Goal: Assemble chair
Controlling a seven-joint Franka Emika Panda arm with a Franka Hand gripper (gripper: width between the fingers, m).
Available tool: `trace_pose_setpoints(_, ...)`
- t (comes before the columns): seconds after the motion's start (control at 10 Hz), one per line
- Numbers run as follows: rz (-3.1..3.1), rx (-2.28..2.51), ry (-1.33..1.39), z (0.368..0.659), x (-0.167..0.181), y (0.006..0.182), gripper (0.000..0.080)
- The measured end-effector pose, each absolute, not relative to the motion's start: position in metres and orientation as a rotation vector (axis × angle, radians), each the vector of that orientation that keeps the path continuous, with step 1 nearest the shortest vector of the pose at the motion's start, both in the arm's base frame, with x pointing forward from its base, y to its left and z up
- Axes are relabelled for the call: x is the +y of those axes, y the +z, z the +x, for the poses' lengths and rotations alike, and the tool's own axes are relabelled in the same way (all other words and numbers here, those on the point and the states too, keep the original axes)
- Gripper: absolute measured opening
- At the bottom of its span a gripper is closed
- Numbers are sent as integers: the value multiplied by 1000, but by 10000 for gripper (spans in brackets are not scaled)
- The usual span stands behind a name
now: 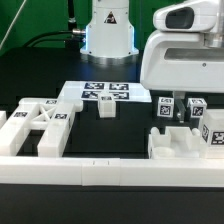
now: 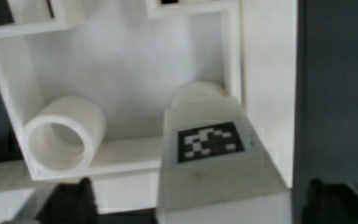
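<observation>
2 flanks straddled, neither touched: holds the jaws wide apart on either side of the tagged chair piece (image 2: 202, 140), low at the exterior frame's right, already starting to close on it.

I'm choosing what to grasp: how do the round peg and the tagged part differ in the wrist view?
The round peg is cylindrical; the tagged part is flat-faced and tapering. The round peg shows no tag; the tagged part carries one. Both are white.
</observation>
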State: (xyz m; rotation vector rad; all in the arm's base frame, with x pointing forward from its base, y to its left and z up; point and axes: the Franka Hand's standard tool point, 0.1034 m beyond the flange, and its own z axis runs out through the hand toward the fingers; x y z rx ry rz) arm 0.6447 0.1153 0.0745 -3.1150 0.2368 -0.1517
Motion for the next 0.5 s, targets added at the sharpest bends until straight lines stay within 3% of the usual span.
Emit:
trace_pose_setpoints(0.2, -3116, 237, -151, 645, 115, 74, 285)
trace_pose_setpoints(0.5, -3105, 322, -150, 645, 115, 74, 285)
